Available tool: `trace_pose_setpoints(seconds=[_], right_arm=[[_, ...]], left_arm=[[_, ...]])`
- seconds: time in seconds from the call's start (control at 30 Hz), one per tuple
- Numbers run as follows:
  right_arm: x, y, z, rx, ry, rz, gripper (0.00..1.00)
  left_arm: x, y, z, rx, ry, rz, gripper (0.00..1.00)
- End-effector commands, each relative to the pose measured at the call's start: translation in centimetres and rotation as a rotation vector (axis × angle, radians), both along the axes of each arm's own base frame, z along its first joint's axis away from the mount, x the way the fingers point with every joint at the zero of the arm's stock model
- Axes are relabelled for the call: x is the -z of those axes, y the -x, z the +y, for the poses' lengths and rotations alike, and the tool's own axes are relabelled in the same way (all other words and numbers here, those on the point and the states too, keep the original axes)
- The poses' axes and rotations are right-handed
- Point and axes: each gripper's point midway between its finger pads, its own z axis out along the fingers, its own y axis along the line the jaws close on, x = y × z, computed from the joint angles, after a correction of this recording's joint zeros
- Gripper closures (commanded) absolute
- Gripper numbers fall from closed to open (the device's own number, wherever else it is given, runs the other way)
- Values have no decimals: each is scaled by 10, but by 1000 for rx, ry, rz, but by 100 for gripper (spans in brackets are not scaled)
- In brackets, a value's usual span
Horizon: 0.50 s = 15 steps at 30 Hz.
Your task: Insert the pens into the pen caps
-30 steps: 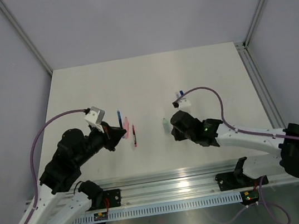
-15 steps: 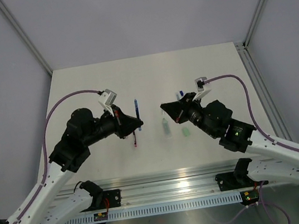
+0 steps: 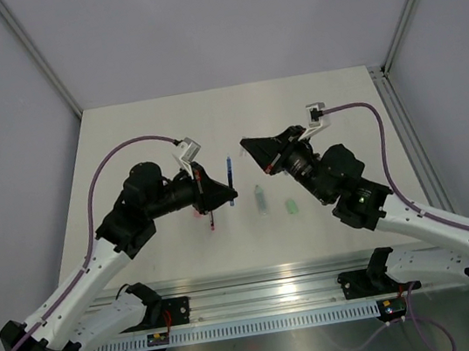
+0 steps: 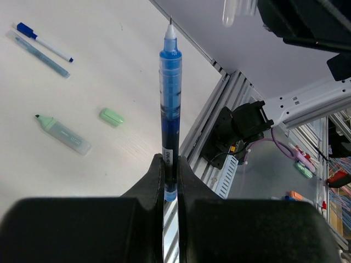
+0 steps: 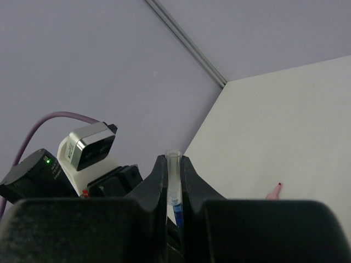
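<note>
Two-handed mate, mid-air. Left gripper [image 4: 170, 162] is clamped on the lower barrel of the blue pen [image 4: 169, 93], jaws closed down to barrel width, nib pointing away from the wrist. Right gripper [image 5: 173, 160] is pinched on the clear cap [image 5: 173, 171], with what looks like its open rim just past the fingertips. Both parts are held above the table [image 3: 312, 102], between the two arms, near each other but apart. Nib is not in the cap yet.

From the left wrist view the cap sits off to the right of the pen axis and looks tilted to it. My read: fix the angle first, then the lateral offset, then close slowly along the pen axis.

Risks:
- Pen overhangs far from the grip, so the nib probably wanders and may catch the rim.
- Little of the cap shows past the fingers, so it may slide back under push.

Green cap [image 3: 292, 206] and red pen [image 3: 211, 212] lie on the table, for later.
</note>
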Motion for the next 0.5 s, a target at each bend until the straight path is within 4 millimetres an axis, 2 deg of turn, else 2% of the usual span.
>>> trace_pose_setpoints(seconds=[0.0, 0.03, 0.17, 0.3, 0.47], right_arm=[[-41, -4, -2, 29, -77, -71, 100], [-46, -4, -2, 30, -82, -78, 100], [-46, -7, 2, 33, -73, -78, 100], [-39, -13, 11, 35, -39, -66, 100], [-43, -13, 19, 8, -41, -69, 100]], left_arm=[[-29, 10, -3, 56, 78, -112, 100], [-29, 10, -1, 49, 79, -115, 100], [-28, 12, -3, 62, 78, -105, 100], [-28, 13, -4, 67, 76, -103, 100], [-27, 13, -5, 68, 74, -102, 100]])
